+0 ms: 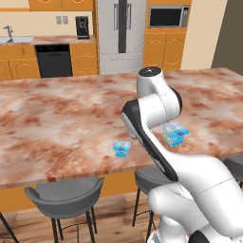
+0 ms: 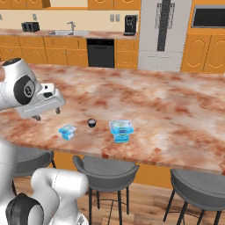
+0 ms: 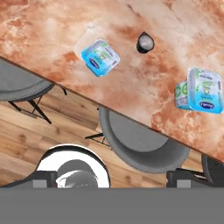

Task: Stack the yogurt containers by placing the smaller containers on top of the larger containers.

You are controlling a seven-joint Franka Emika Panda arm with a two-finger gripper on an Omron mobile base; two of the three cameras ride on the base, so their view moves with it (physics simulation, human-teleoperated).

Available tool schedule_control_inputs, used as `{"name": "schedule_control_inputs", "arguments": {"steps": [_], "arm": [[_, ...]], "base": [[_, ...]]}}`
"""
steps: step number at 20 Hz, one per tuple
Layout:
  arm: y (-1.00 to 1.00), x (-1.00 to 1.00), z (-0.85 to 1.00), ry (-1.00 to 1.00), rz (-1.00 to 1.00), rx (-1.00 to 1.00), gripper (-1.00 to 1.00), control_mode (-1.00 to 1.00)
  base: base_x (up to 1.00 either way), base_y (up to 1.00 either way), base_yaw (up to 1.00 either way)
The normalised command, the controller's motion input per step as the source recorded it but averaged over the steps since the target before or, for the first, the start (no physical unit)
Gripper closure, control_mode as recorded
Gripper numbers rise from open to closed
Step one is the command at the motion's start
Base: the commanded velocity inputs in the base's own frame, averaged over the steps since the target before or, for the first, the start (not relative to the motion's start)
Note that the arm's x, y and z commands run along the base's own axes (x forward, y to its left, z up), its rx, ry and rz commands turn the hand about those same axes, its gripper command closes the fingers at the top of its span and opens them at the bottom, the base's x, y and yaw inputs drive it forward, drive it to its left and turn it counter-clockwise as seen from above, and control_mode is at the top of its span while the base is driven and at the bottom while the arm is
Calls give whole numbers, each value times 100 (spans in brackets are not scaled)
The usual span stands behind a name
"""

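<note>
Tool (image 2: 46, 115) hangs wide open, empty, left of the small pack (image 2: 67, 131); should drop straight over it, fingers square.

Base cams rear L/R, share counter (image 1: 57, 123); hand cam overhead.

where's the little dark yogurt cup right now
In the right base view, the dark cup stands on the counter near its front edge, between the small blue pack and the larger pack.
</note>
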Motion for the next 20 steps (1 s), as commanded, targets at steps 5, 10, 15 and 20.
{"name": "schedule_control_inputs", "arguments": {"steps": [5,10,15,20], "arm": [[3,-10,-40,0,2,-5,-100,-100],[1,-2,-45,0,1,-1,-100,-100],[11,0,-36,2,0,0,-100,-100],[19,4,-28,3,0,0,-100,-100]], "base": [[0,0,0],[0,0,0],[0,0,0],[0,0,0]]}}
